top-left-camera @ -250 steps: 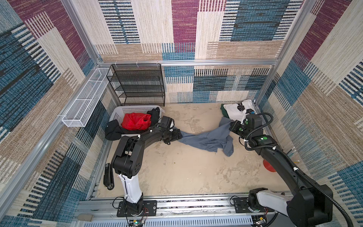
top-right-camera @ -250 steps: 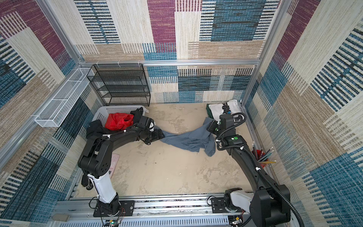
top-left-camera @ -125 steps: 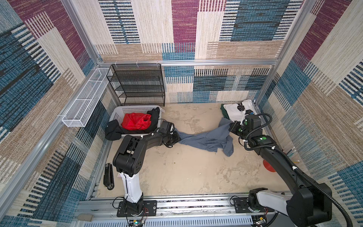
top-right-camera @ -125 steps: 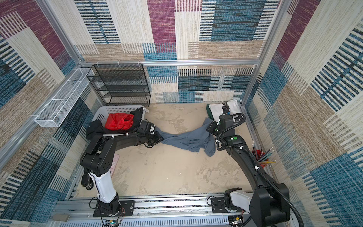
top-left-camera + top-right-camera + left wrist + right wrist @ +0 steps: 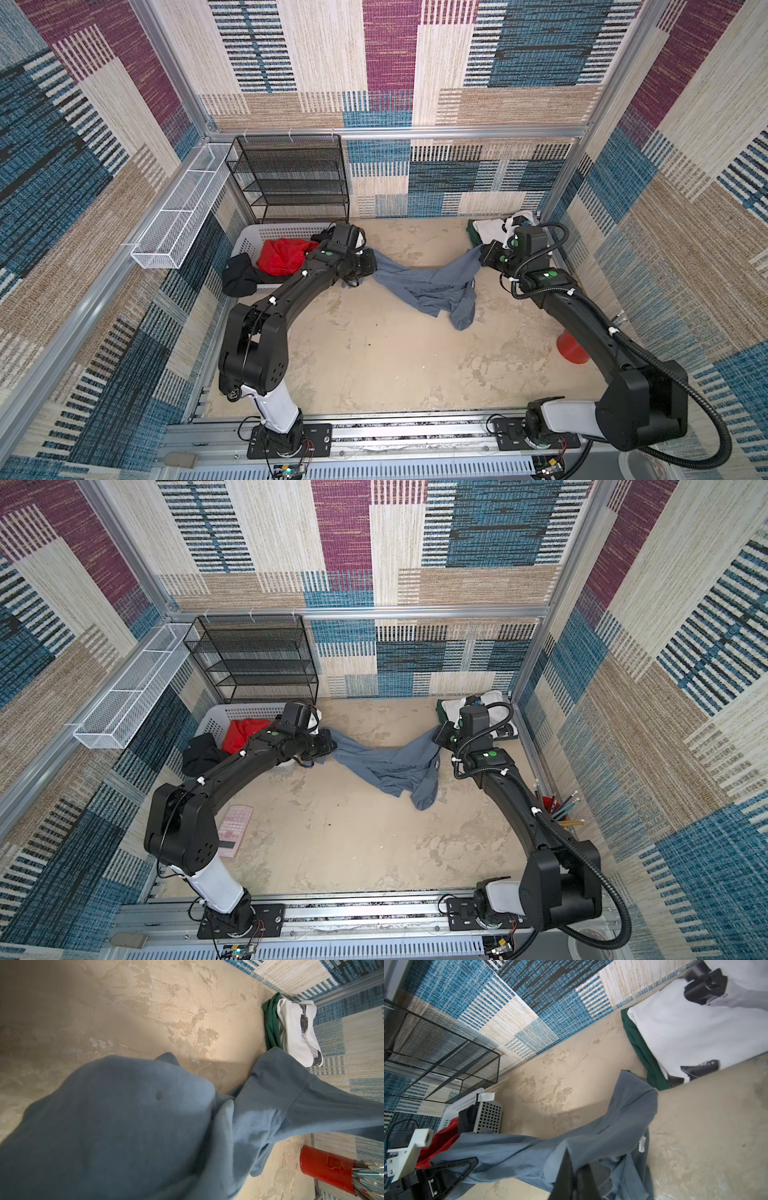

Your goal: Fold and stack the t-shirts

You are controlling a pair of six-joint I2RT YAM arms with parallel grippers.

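No word, brand or number can be read in any view. The slate-grey cloth t-shirt [image 5: 591,1140] carries a small white sewn label [image 5: 642,1144] with dark print on it, but the print is too small and blurred to read. A white paper tag [image 5: 486,1097] hangs on the rim of the white perforated plastic basket [image 5: 490,1111], and its visible side looks plain. In a top view, the pink flat calculator [image 5: 235,825] shows rows of keys, but their signs are too small to tell. Round green stickers [image 5: 549,274] sit on the black robot arms [image 5: 582,316], and they are only plain dots without letters.
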